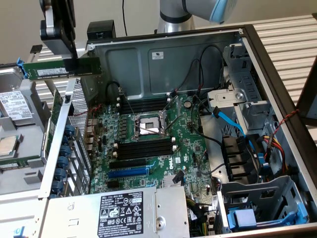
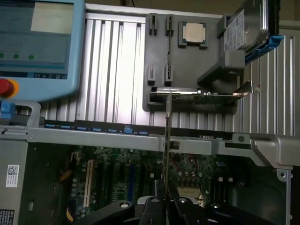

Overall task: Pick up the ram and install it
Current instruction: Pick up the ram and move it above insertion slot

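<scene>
The ram (image 1: 62,68), a long dark-green stick with a whitish label, hangs level in the air above the case's wall at the exterior view's left. My gripper (image 1: 69,60) is shut on its upper edge from above. In the wrist view the ram (image 2: 167,136) appears edge-on as a thin blade rising from between the black fingers (image 2: 154,206) of the gripper (image 2: 166,199). Below lies the green motherboard (image 1: 188,144), with empty black memory slots (image 1: 143,148) beside the CPU socket (image 1: 148,126). The stick is well above and to the side of those slots.
A long blue expansion slot (image 1: 128,173) lies near the power supply (image 1: 124,213). Cables and drive cages (image 1: 247,148) crowd the exterior view's right. Outside the case, a grey parts tray (image 2: 187,61) carries a hard drive (image 2: 243,28) and a CPU (image 2: 193,33). A teach pendant (image 2: 37,47) rests nearby.
</scene>
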Controlling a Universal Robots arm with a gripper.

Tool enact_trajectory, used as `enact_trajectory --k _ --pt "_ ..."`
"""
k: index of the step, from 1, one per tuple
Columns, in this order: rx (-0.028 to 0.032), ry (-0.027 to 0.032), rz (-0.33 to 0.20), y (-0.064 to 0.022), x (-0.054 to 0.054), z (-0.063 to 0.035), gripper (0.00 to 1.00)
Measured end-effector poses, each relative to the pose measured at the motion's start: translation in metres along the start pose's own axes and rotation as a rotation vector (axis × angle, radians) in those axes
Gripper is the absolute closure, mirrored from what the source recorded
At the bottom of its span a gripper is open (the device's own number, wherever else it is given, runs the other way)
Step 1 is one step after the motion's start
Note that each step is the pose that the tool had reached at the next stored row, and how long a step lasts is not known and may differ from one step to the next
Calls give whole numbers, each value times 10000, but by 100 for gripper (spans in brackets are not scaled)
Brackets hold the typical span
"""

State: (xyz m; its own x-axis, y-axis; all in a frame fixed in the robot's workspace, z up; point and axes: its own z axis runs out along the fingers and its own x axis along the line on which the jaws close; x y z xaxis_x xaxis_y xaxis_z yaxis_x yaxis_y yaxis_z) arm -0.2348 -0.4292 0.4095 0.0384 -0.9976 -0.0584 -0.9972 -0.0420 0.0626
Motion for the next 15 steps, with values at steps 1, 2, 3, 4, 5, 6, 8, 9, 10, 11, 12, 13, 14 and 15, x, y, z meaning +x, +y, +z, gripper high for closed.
enact_trajectory --k 1,2,3,4,5,6,8,9,10,11,12,13,14,15 --pt "67 3 -3 -25 -3 -1 86" --pt "131 4 -7 -52 -5 -2 86" --pt "185 8 -10 -80 -7 -4 86" --pt "228 10 -13 -112 -10 -4 86" --pt "257 15 -15 -149 -13 -4 86" --pt "282 21 -15 -188 -16 -4 86" --pt "314 39 -16 -273 -26 0 86" --pt "322 53 -16 -319 -31 4 86" --pt "329 69 -16 -365 -37 7 86" --pt "335 88 -16 -411 -43 11 86" --pt "342 107 -14 -456 -49 15 86" --pt "349 126 -14 -501 -55 20 86" --pt "356 145 -13 -546 -61 25 86" --pt "361 168 -13 -596 -67 30 86"
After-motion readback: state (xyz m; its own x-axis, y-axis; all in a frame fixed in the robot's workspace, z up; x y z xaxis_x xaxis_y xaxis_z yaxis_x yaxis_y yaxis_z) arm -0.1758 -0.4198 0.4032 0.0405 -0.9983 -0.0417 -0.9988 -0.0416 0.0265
